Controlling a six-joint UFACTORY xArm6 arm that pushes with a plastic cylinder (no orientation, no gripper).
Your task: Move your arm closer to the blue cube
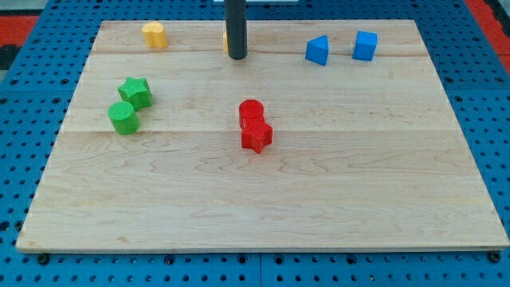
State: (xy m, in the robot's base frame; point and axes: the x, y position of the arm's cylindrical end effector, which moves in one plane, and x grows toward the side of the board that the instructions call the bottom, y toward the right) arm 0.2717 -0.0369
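Observation:
The blue cube (366, 45) sits near the view's top right on the wooden board (263, 199). A second blue block (317, 50), wedge-like in shape, lies just to its left. My tip (237, 56) is at the view's top centre, well to the left of both blue blocks. It stands in front of a yellow block (226, 42) that it mostly hides.
A yellow heart-shaped block (154, 35) lies at the top left. A green star block (135, 92) and a green cylinder (123, 117) sit at the left. A red cylinder (251, 112) touches a red star block (256, 136) at the centre.

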